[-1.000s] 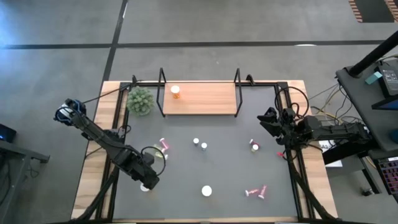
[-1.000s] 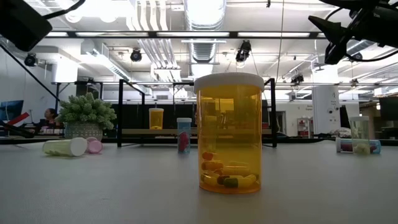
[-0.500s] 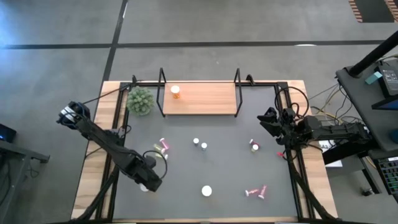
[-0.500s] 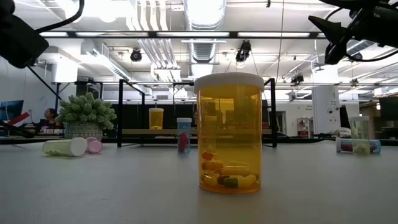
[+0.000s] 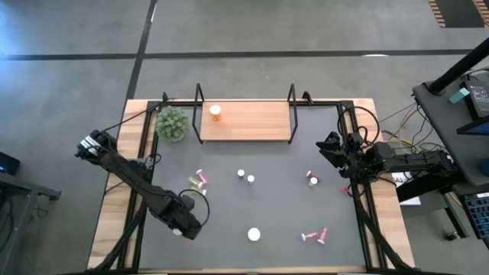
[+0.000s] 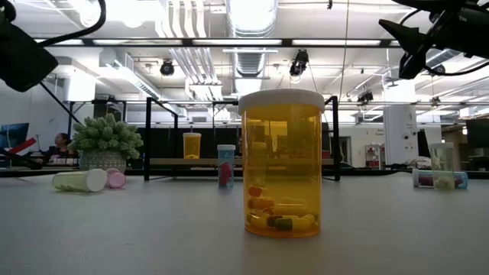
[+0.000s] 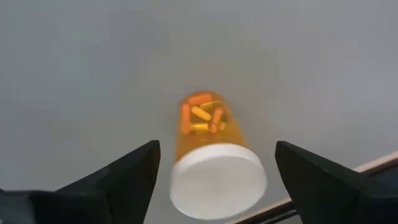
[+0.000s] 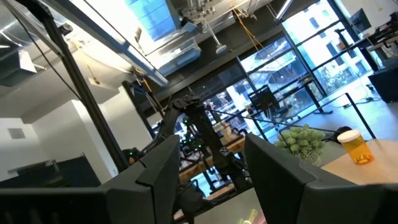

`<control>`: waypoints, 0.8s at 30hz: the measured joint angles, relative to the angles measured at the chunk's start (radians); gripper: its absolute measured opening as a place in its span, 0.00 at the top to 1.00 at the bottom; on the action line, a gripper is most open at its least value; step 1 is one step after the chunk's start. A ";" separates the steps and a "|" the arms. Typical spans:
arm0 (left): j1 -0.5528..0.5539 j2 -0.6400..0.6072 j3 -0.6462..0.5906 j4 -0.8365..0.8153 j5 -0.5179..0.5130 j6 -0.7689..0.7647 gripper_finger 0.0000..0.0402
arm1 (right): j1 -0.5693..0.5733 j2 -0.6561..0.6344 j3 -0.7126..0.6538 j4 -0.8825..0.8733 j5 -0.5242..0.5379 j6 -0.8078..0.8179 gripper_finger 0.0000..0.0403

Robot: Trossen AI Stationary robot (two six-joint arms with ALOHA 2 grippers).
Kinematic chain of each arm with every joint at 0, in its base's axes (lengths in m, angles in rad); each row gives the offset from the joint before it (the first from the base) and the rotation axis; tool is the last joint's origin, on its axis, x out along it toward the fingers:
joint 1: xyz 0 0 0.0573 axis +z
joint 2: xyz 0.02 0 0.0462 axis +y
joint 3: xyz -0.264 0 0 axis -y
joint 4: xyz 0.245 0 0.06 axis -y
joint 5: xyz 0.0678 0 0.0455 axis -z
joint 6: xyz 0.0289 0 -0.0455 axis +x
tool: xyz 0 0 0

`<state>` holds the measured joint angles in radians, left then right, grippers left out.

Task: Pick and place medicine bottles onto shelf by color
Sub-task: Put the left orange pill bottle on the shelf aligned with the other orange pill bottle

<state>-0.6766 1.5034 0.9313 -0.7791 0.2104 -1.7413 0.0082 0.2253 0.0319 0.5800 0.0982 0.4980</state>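
Since a second ago my left gripper (image 5: 186, 223) has slid toward the surface's near edge. From above, one orange bottle (image 5: 216, 112) stands on the shelf (image 5: 252, 121). At my left wrist, open fingers (image 7: 127, 174) straddle an orange medicine bottle (image 7: 211, 165), ungripped. My right gripper (image 5: 330, 150) waits, fingers apart.

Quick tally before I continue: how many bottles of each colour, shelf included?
Orange bottles: 3
Pink bottles: 3
Yellow-green bottles: 3
Bottles of unclear colour: 3
Total: 12
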 joint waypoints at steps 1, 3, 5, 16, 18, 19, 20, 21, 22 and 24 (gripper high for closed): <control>-0.004 -0.001 0.004 0.001 0.001 -0.004 0.27 | 0.000 0.000 0.000 0.000 0.000 0.000 0.58; -0.012 -0.001 0.007 0.001 0.002 -0.007 0.31 | 0.000 0.000 0.000 0.000 0.000 0.000 0.58; -0.015 -0.001 0.007 0.001 0.002 -0.008 0.34 | 0.000 0.000 0.000 0.000 0.000 0.000 0.58; -0.015 0.001 0.007 0.002 0.005 -0.010 0.48 | 0.000 0.000 0.000 0.000 0.000 0.000 0.58; -0.014 0.001 0.007 0.002 0.005 -0.010 0.50 | 0.000 0.000 0.000 0.000 0.000 0.000 0.58; -0.014 0.001 0.007 0.002 0.005 -0.010 0.51 | 0.000 0.000 0.000 0.000 0.000 0.000 0.58; -0.013 0.001 0.007 0.002 0.005 -0.010 0.52 | 0.000 0.000 0.000 0.000 0.000 0.000 0.58; -0.012 0.001 0.007 0.003 0.005 -0.010 0.52 | 0.000 0.000 0.000 0.000 0.000 0.000 0.58; -0.012 0.001 0.008 0.002 0.004 -0.010 0.52 | 0.000 0.000 0.000 0.000 0.000 0.000 0.58; -0.008 0.001 0.016 0.002 0.002 -0.010 0.52 | 0.000 0.000 0.000 0.000 0.000 0.000 0.58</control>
<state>-0.6846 1.5047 0.9474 -0.7776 0.2128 -1.7512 0.0086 0.2253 0.0319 0.5800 0.0982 0.4980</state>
